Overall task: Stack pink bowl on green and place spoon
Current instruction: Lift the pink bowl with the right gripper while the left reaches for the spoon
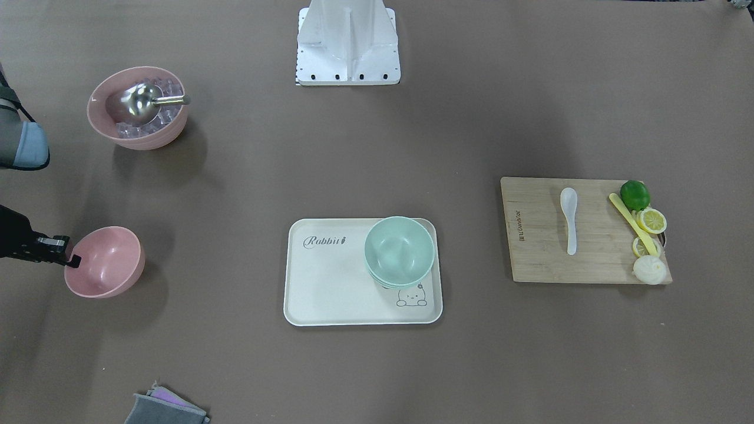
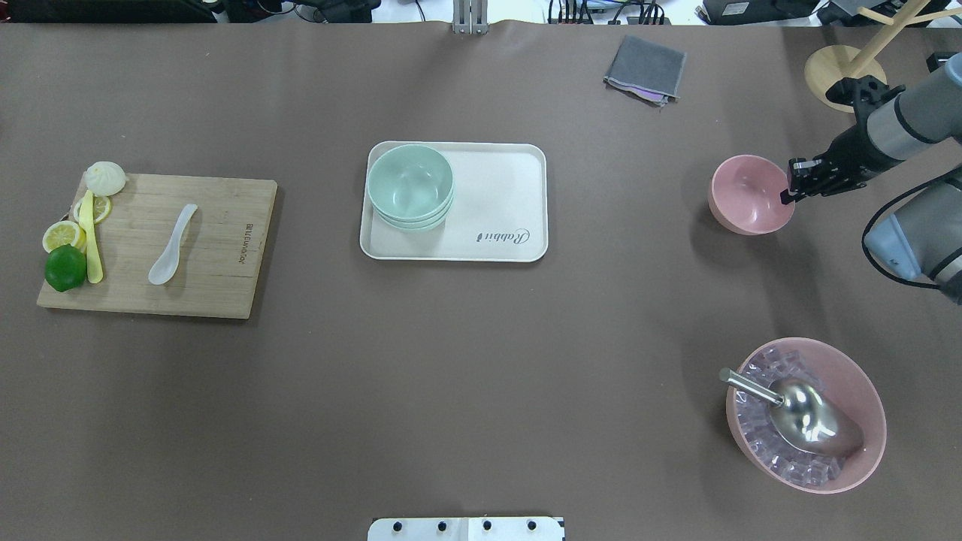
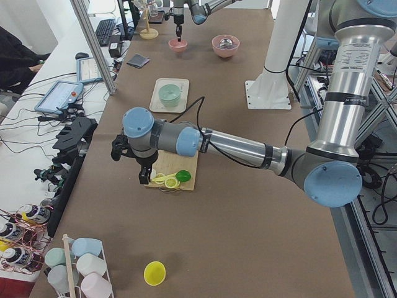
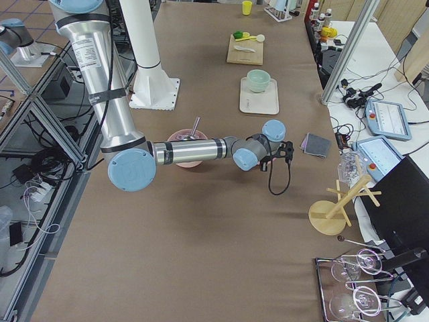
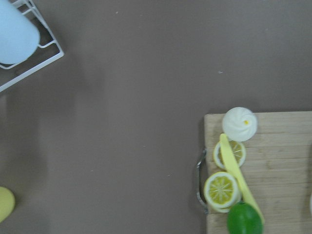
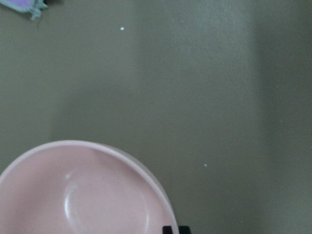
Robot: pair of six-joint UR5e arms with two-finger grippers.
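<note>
The right gripper (image 2: 788,197) sits at the rim of the pink bowl (image 2: 748,191), on the side toward the arm. One fingertip shows just inside the wall and the other seems to be outside it. The wrist view shows only the very tips at the rim, but the jaws have clamped the wall. The bowl looks to be resting on the table, well to the right of the tray (image 2: 511,173).

The step in hand appears to be the grasp of the pink bowl, so the stacking is not yet done. The next move calls for a lift that keeps the bowl level. Then comes a long carry across to the green bowls (image 2: 410,182), which sit nested at the tray's far left corner. The release should be centred over them so the bowl seats squarely. A bigger pink bowl holding ice and a scoop (image 2: 806,415) stands nearer the robot and is best left alone.

The left gripper (image 3: 144,177) hangs over the outer end of the board (image 2: 225,248), by the lime and lemon slices. Its opening cannot be told. The spoon (image 2: 171,246) lies on the board, bowl end toward the robot, untouched, and is likely that arm's job afterwards.
</note>
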